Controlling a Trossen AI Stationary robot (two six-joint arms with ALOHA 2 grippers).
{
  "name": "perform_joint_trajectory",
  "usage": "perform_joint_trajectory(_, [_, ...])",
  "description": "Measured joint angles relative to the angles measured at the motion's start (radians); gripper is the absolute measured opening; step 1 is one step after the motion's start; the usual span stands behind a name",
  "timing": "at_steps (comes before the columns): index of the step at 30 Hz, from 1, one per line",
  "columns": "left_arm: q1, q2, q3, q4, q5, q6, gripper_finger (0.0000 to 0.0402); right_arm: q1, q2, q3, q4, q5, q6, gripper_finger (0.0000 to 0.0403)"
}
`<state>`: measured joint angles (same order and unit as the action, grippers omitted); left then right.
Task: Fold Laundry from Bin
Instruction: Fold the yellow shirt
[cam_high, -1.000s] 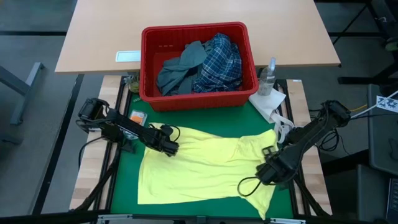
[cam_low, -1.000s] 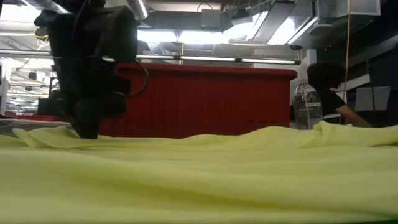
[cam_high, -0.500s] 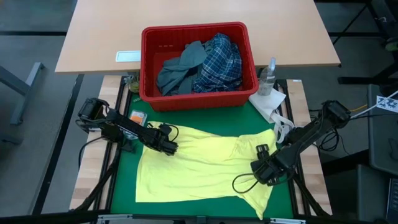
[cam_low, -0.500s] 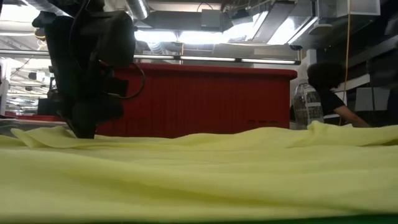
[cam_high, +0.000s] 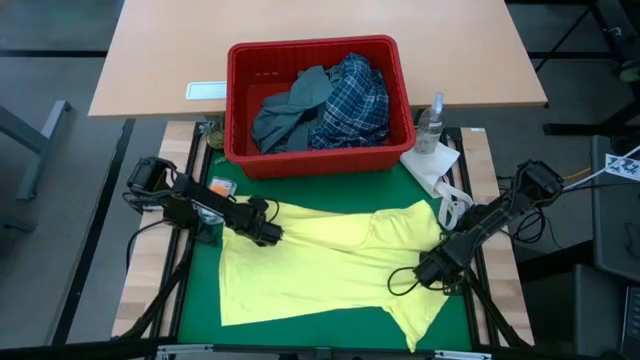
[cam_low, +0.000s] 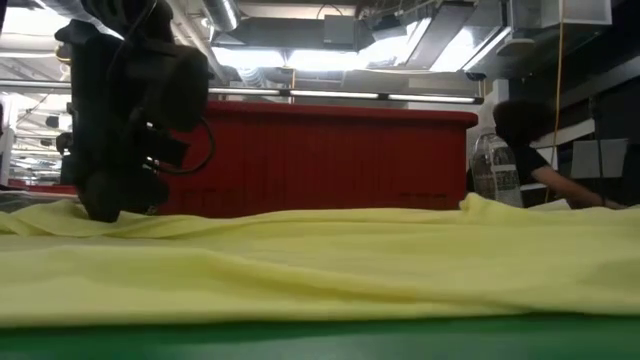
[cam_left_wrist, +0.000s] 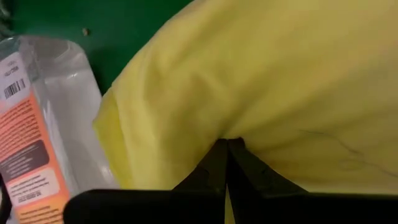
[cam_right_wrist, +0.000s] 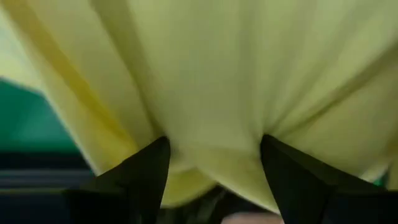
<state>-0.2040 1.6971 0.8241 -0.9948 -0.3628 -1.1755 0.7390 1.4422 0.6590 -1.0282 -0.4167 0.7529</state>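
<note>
A small yellow garment (cam_high: 325, 265) lies spread on the green mat (cam_high: 200, 290), in front of the red bin (cam_high: 232, 100). The bin holds a grey-blue garment (cam_high: 290, 112) and a plaid shirt (cam_high: 352, 100). My left gripper (cam_high: 268, 232) is shut on the yellow garment's far left corner; the low view shows it (cam_low: 105, 205) down at the cloth. My right gripper (cam_high: 428, 270) stands open on the garment's right part, its two fingers wide apart with yellow cloth (cam_right_wrist: 214, 93) bulging between them. My left gripper pinches the yellow garment's far left corner (cam_left_wrist: 231, 132) between its two shut fingers, slanting down from the table's left. Creases run from the fingers into the cloth, which stays lying on the mat. My right gripper's open fingers (cam_right_wrist: 146, 171) press steeply down into the garment's right part, a bulge of cloth (cam_right_wrist: 211, 155) rising between them. The cloth lies on the mat.
An orange and white packet (cam_high: 222, 188) lies left of the left gripper, seen close in the left wrist view (cam_left_wrist: 31, 143). A spray bottle (cam_high: 432, 122) and a white paper towel (cam_high: 430, 165) stand right of the bin. A person (cam_low: 525, 140) sits beyond the table.
My right gripper has come down onto the garment's right part and rolled about its pointing line, staying open. My left gripper has drawn the corner a little toward the table's left. The garment has slid left and lies flatter; its near edge has pulled back from the table's near edge.
</note>
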Motion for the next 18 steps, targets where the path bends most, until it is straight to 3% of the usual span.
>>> perform_joint_trajectory(4, [0.015,0.000,0.000,-0.020,0.014,0.000,0.0002,0.000,0.000,0.001,-0.056,-0.061,0.024,0.0253])
perform_joint_trajectory(18, [0.003,-0.028,0.040,-0.044,0.014,0.034,0.0002,0.001,0.000,0.085,-0.186,-0.045,-0.024,0.0253])
